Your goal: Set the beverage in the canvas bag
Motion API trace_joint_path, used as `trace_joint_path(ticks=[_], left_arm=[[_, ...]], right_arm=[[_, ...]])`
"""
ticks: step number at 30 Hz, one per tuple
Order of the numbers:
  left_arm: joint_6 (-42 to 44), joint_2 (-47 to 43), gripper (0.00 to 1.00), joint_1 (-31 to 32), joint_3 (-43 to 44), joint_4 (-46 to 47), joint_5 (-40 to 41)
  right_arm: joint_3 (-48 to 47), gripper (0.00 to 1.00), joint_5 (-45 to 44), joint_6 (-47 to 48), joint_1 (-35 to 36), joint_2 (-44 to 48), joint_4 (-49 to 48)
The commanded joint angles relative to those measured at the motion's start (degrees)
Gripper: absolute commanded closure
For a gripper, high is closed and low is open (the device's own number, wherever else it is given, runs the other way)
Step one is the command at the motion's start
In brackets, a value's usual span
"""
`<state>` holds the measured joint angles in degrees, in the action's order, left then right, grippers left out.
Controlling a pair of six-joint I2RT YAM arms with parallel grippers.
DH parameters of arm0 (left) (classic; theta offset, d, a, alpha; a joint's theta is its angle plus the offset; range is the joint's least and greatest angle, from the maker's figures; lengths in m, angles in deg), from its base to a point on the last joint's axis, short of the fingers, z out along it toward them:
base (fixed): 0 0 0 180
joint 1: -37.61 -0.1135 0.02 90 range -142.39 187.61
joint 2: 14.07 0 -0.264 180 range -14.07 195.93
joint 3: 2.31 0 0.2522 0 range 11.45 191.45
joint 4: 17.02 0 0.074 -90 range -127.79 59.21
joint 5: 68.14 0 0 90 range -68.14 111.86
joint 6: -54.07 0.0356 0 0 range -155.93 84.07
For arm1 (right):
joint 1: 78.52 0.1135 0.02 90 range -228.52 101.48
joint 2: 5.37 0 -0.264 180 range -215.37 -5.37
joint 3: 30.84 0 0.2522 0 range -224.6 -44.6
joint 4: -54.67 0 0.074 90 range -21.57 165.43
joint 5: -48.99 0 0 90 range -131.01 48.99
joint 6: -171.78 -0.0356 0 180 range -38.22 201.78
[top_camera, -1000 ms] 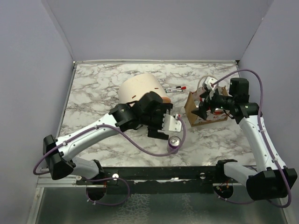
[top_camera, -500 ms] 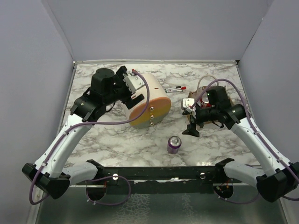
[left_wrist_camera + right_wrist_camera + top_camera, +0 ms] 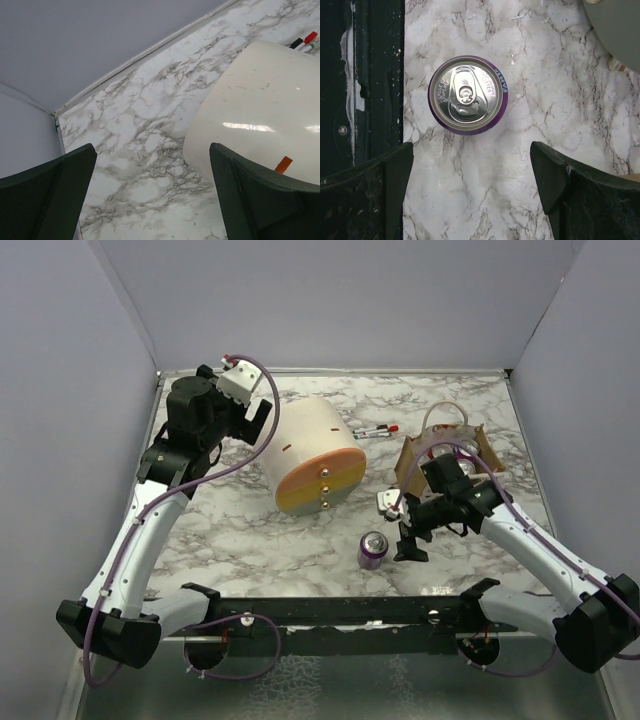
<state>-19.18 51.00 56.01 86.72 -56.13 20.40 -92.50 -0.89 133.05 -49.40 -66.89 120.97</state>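
The beverage is a purple can (image 3: 373, 549) with a silver top, upright on the marble table near the front; it also shows from above in the right wrist view (image 3: 466, 94). The canvas bag (image 3: 445, 462) is a small tan-brown box with pale loop handles, standing open at the right, behind my right arm. My right gripper (image 3: 408, 537) is open and empty, pointing down just right of the can; in its wrist view (image 3: 472, 195) the can lies beyond the fingertips. My left gripper (image 3: 256, 420) is open and empty, raised at the far left.
A large cream-and-orange cylinder (image 3: 312, 457) lies on its side mid-table, also in the left wrist view (image 3: 260, 110). Markers (image 3: 375, 430) lie behind it. A black rail (image 3: 330, 612) runs along the table's front edge, close to the can. Grey walls enclose the table.
My right gripper left the bag and came down toward the front, beside the can. My left arm swung from the can area back to the far left corner.
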Motion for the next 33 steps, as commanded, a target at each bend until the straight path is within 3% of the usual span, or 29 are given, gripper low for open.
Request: trace_joint_path(ticks=[1,16,25,33], left_arm=[[-2.9,-1.9,0.01,-2.0,-1.6,1.9,-2.7],[-3.8,-2.8,0.01,-5.9,-2.6,1.6,-7.3],[-3.5,-2.7,0.01,-6.1,-2.9,1.7,-8.4],[-2.9,-2.8,0.01,-6.2,-3.9,2.0,-8.6]], right_arm=[[2.5,0.0,-1.1,0.6,1.7,-1.3,-6.1],[5.4,0.05,-3.0,-4.5,10.1,-7.5,-18.7],[4.7,0.22,-2.8,-4.9,11.4,-7.3,-17.9],[0.9,0.5,-1.8,-6.3,11.4,-5.1,-15.7]])
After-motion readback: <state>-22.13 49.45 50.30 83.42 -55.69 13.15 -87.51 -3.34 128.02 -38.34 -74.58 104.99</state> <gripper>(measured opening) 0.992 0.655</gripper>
